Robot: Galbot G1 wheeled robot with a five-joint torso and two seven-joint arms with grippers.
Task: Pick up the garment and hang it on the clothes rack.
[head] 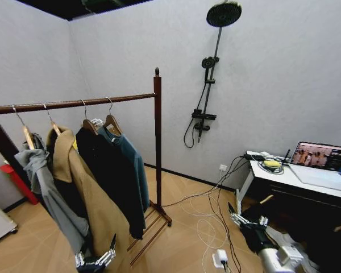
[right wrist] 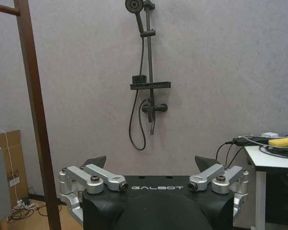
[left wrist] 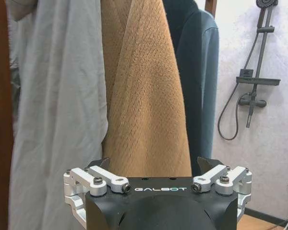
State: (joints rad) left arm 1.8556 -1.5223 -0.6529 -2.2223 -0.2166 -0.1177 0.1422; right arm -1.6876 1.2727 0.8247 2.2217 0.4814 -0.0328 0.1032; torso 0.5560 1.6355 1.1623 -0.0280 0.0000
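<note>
Garment (head: 137, 170) in dark teal hangs on the clothes rack (head: 157, 142) in the head view, the last piece at the post end of the rail. Its long axis runs straight down from the wooden hanger (head: 112, 122), whose metal hook sits over the rail, and its hem points to the floor. A black coat (head: 111, 170) hangs just beside it and covers most of its front. Further along the rail are a tan coat (head: 91, 205) and a grey hooded jacket (head: 48, 193). The left claw (head: 94, 260) is low at the picture's bottom edge, in front of the tan coat, with its fingers apart. The right claw (head: 245, 219) is low on the right, near a white table (head: 307, 185) that carries a laptop (head: 320, 155); its fingers are apart too.

In the left wrist view, the left claw (left wrist: 154, 165) is wide open and holds nothing, close before the tan coat (left wrist: 149, 105). The garment (left wrist: 201, 81) hangs vertical behind that coat, the grey jacket (left wrist: 57, 120) on the other side.

In the right wrist view, the right claw (right wrist: 150, 163) is spread open and empty, facing a wall with a black shower fitting (right wrist: 146, 86). One post of the rack (right wrist: 36, 110) stands at the side.
</note>
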